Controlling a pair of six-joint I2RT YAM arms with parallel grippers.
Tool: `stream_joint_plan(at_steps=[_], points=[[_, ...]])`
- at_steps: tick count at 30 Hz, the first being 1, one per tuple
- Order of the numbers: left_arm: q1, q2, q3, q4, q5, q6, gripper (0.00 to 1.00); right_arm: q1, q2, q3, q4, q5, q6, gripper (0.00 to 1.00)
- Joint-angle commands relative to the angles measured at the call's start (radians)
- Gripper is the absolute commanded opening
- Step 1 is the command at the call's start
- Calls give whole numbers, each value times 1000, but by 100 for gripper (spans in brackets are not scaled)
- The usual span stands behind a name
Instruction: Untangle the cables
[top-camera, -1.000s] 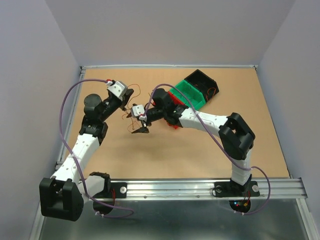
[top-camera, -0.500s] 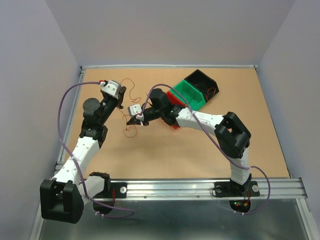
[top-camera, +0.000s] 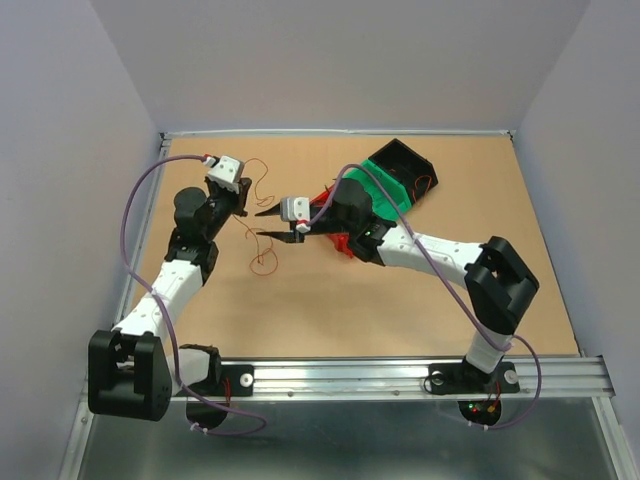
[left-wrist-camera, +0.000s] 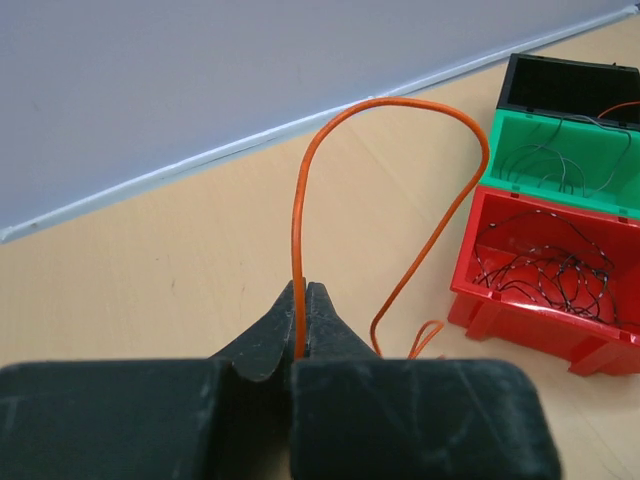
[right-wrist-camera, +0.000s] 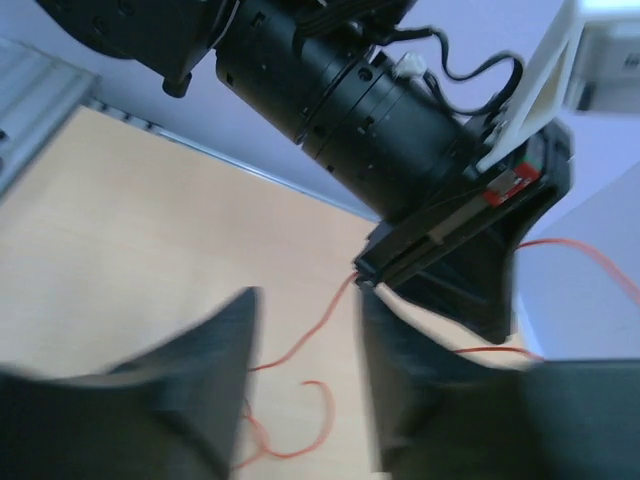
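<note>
**Top external: left hand pinching an orange cable, right hand parted beside it**

Top external view. Shows the left arm bent up from the near-left corner, with its hand over the far left of the worktop and pointing right. Shows the right arm stretched across from the near right, with its hand turned left and its tips just beside the left hand's. Picks out thin orange-brown loops lying on the board below both hands, too fine to trace.

Left wrist view. Gives what the overhead cannot: the left hand clamped tight on the orange cable, the strand arching up out of the tips and curling back down near the red bin. Looks into the bins as well: a dark tangle of thin wires in the red bin, a few fine strands in the green bin, and the black bin behind.

Right wrist view. Blurred. Catches the right hand's two fingers standing apart with nothing gripped. Frames, through that gap, the left hand's black tip with the orange cable trailing from it down to the worktop.
</note>
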Motion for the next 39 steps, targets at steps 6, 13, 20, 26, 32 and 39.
stream_joint_plan(at_steps=[6, 13, 20, 26, 32, 39], points=[[19, -103, 10, 89, -131, -36, 0, 11, 125, 206, -32, 219, 223, 74], [32, -129, -10, 112, -150, -61, 0, 56, 223, 315, -133, 323, 301, 83], [32, -156, -23, 125, -135, -66, 0, 74, 340, 360, -99, 256, 379, 69], [33, -150, -22, 129, -156, -69, 0, 87, 354, 338, -29, 346, 353, 1], [75, -71, 27, 98, -89, -87, 0, 87, 167, 122, 207, 428, 308, 1], [87, 22, 84, 29, 3, -63, 22, 5, 114, 166, 205, 612, 313, 1]])
